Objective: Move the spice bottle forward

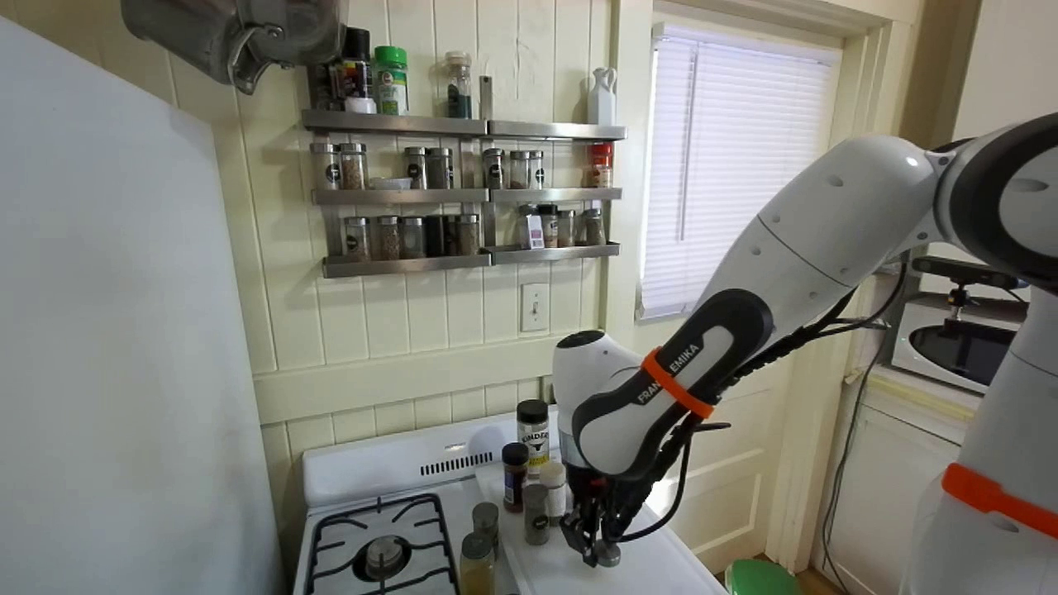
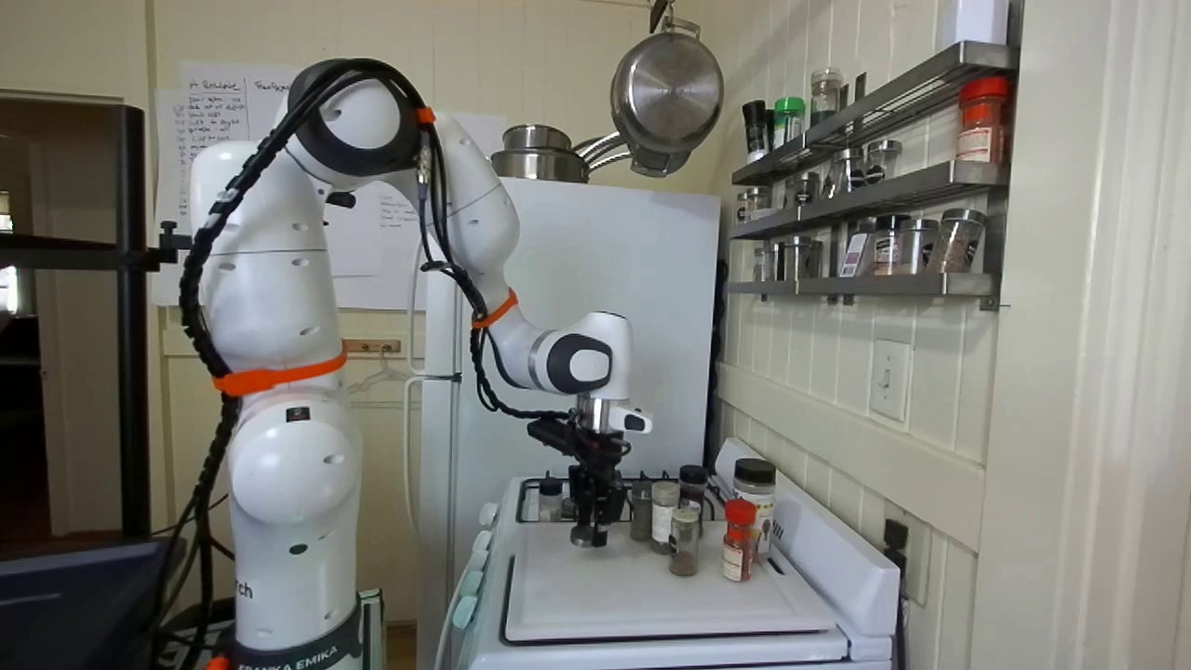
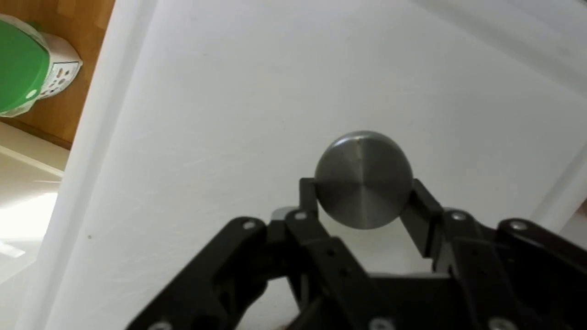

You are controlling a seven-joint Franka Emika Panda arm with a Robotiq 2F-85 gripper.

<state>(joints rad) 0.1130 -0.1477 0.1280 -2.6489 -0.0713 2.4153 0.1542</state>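
My gripper [image 3: 362, 195] points down over the white stove cover [image 2: 651, 600]. Its two black fingertips touch opposite sides of a round brushed-metal cap [image 3: 364, 172], which looks like the end of a spice bottle. In both exterior views the gripper [image 1: 599, 545] [image 2: 592, 532] is low, close to the cover, with the metal cap [image 1: 608, 554] [image 2: 582, 537] at its fingertips. The metal cap sits on the cover. Several other spice bottles stand upright beside the gripper, such as a grey-lidded one [image 1: 536, 514] and a red-capped one [image 2: 739, 542].
A tall black-capped bottle [image 1: 533, 434] stands near the stove's back panel [image 2: 837, 540]. Two bottles [image 1: 477, 562] stand beside the burner grate [image 1: 384, 549]. Wall shelves [image 1: 397, 197] hold jars above. The fridge [image 2: 595, 307] borders the stove. A green-lidded bin [image 3: 20, 66] is on the floor.
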